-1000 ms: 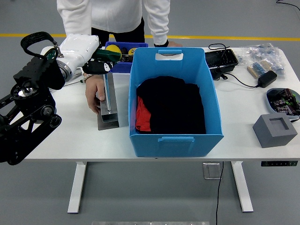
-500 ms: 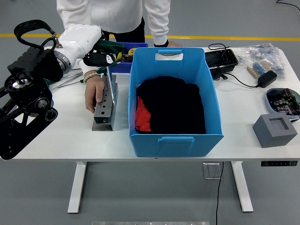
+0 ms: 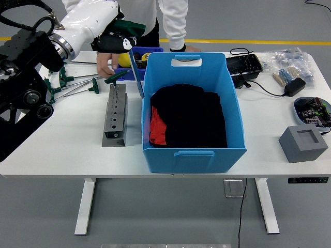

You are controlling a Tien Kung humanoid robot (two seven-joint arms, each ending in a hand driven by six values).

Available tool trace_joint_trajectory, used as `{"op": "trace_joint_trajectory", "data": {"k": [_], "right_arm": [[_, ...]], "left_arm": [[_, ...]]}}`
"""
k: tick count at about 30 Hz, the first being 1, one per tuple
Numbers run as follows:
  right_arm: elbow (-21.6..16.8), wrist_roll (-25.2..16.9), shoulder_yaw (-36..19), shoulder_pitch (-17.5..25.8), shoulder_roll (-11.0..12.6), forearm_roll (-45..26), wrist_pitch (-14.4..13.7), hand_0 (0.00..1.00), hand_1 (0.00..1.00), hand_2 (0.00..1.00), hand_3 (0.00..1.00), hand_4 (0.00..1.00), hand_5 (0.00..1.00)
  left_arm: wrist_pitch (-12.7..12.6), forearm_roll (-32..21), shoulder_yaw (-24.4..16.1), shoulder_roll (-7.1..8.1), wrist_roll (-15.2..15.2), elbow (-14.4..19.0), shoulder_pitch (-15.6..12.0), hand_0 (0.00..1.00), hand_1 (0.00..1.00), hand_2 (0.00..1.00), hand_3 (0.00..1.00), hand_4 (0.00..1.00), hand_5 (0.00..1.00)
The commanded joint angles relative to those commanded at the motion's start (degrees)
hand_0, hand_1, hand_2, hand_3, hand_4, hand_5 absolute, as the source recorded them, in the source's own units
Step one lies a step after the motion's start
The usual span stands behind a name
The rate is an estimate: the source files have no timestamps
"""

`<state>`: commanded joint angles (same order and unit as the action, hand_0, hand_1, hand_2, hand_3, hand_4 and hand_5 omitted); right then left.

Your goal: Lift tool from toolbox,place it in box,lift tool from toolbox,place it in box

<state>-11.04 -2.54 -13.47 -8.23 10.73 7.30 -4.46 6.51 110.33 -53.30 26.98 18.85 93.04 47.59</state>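
My left hand (image 3: 117, 41) is raised over the table's back left, shut on a green-handled T-wrench (image 3: 137, 76). Its long shaft slants down, with the tip beside the left wall of the big blue box (image 3: 153, 135). The box holds black and red cloth. The grey tool holder (image 3: 115, 118) stands left of the box, with another green-handled tool (image 3: 118, 77) at its far end. A person's hand (image 3: 105, 66) hovers just behind the holder. The right arm is out of view.
Several green T-handle tools (image 3: 70, 85) lie at the table's left. A small blue bin (image 3: 138, 72) sits behind the holder. On the right are a black tray (image 3: 243, 64), a power adapter (image 3: 292, 87), bagged parts (image 3: 289, 59), a board tray (image 3: 312, 111) and a grey foam block (image 3: 303, 143).
My left hand has risen and pulled the wrench up out of the holder toward the box. The person's hand let go of the holder and drew back; the holder settled down again.
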Motion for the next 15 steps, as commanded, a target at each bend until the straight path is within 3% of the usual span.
{"op": "trace_joint_trajectory", "data": {"k": [7, 15], "right_arm": [[-0.01, 0.00, 0.17, -0.09, 0.06, -0.10, 0.01, 0.676, 0.642, 0.708, 0.575, 0.781, 0.728], [-0.03, -0.01, 0.51, -0.26, 0.07, -0.15, 0.00, 0.677, 0.642, 0.708, 0.574, 0.781, 0.729]], "left_arm": [[-3.65, -4.48, -0.51, -1.43, -7.55, 2.92, 1.74, 0.154, 0.002, 0.018, 0.071, 0.613, 0.411], [-7.73, -8.84, 0.30, -4.88, -14.06, 4.43, 2.84, 0.148, 0.002, 0.018, 0.071, 0.611, 0.407]]}}
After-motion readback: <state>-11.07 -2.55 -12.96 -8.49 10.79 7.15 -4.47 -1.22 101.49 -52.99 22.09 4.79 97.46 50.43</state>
